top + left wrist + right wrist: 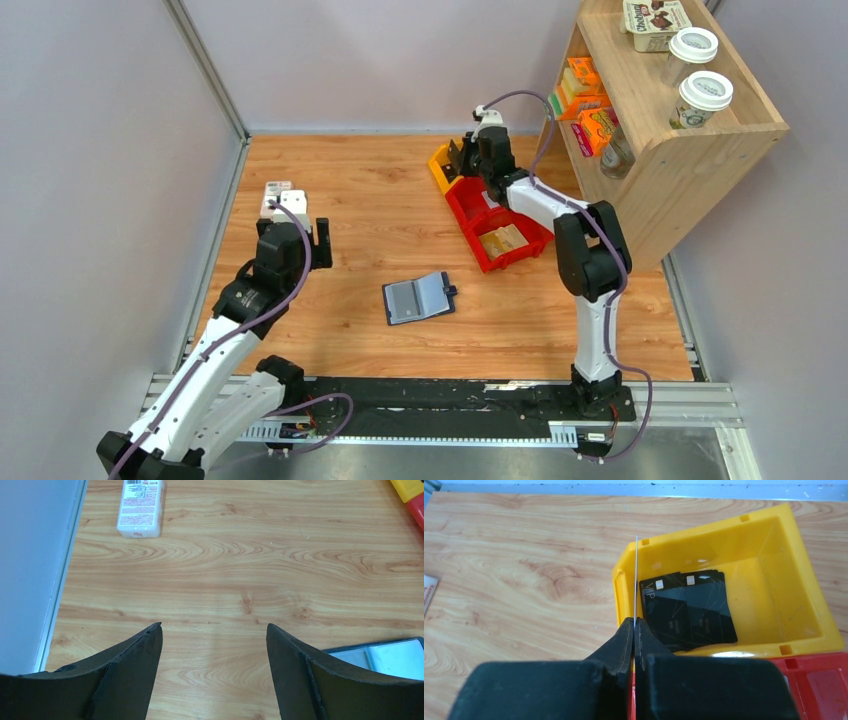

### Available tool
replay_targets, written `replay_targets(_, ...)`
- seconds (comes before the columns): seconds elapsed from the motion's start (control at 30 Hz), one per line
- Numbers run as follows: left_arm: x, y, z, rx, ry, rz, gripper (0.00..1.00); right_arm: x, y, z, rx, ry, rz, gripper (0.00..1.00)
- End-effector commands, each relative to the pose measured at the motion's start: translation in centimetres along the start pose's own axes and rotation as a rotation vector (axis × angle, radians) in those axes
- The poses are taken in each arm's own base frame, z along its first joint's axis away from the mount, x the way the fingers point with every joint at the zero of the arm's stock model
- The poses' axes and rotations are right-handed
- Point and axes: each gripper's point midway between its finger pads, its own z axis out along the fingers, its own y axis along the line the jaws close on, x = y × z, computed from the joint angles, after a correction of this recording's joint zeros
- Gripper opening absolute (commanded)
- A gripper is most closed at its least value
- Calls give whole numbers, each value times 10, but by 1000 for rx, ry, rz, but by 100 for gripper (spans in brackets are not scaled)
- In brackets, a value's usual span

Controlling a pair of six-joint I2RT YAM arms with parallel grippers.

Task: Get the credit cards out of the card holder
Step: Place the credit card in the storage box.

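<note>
The card holder (418, 298) lies open on the table's middle, pale pockets up; its corner (390, 656) shows behind my left gripper's right finger. My left gripper (214, 630) is open over bare wood, left of the holder (296, 240). My right gripper (634, 622) is shut on a credit card (636, 580) that I see edge-on as a thin upright line, above the near left corner of the yellow bin (774, 545). A few black credit cards (689, 610) lie overlapping inside that bin. In the top view the right gripper (462, 158) hovers at the yellow bin (440, 165).
A red bin (500, 225) adjoins the yellow one on its near side. A wooden shelf (690, 150) with cups and boxes stands at the back right. A pink-white box (277, 195) (141, 507) lies at the far left near the wall.
</note>
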Motion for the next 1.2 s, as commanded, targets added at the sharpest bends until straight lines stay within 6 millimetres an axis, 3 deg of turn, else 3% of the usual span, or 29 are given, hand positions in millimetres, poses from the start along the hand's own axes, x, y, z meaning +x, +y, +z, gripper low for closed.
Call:
replay_targets(0.0,-14,0,0,-9,-36,-38,83,-40,1,12,24,-142,16,0)
replay_targets(0.2,-11,-3,4,-4,-15,-29,83,-25,-4,31,1,-92,19,0)
replay_targets(0.47,-8,-4,6,-2,1,-24,83,-3,-6,40,-32,-36,24,2)
replay_targets(0.67,-7,-4,7,1,7,-20,83,10,-10,42,-22,-6,27,10)
replay_targets(0.83,-7,-5,6,8,9,-23,83,8,-12,39,-8,1,26,28)
replay_targets(1.07,-6,-11,6,39,16,-19,83,-28,-15,13,65,-49,-10,60)
replay_targets(1.17,-4,-17,7,65,33,-17,83,-46,-1,-9,68,-65,-52,71)
